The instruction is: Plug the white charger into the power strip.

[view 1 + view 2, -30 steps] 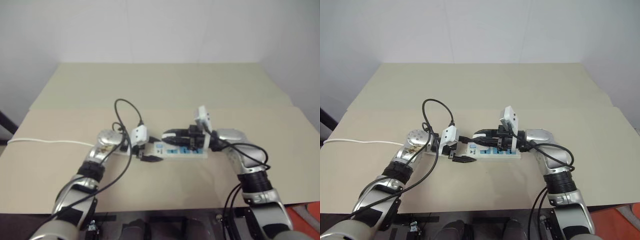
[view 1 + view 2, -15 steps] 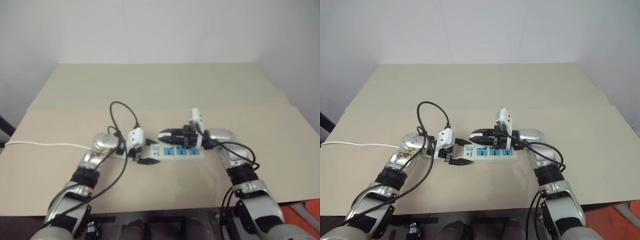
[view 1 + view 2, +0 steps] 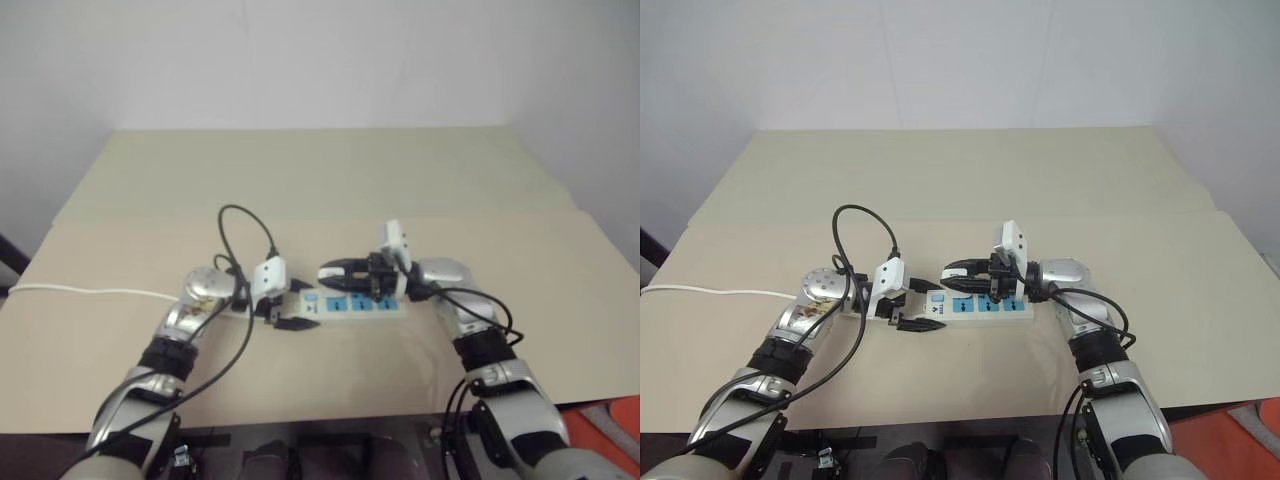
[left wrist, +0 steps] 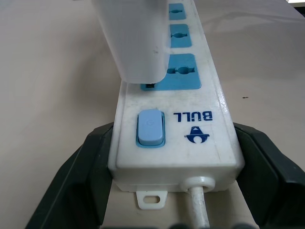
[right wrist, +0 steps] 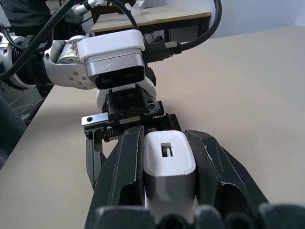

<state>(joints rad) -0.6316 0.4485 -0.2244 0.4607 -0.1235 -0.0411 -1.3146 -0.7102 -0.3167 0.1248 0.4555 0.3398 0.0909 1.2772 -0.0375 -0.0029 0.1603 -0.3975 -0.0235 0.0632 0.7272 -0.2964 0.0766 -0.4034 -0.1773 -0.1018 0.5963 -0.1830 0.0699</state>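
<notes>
My right gripper (image 5: 164,167), clamped on the small white rounded plastic charger (image 5: 169,160), is still just above the 1st blue socket of the long white plastic power strip (image 4: 190,119), whose switch end my left gripper (image 4: 174,176) pinches, so seating looks close.

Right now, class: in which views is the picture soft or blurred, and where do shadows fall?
Left eye view: hazier than the right eye view. Left wrist view: the white charger is close and blurred, shading the power strip. Right wrist view: charger sharp, far table edge soft.
</notes>
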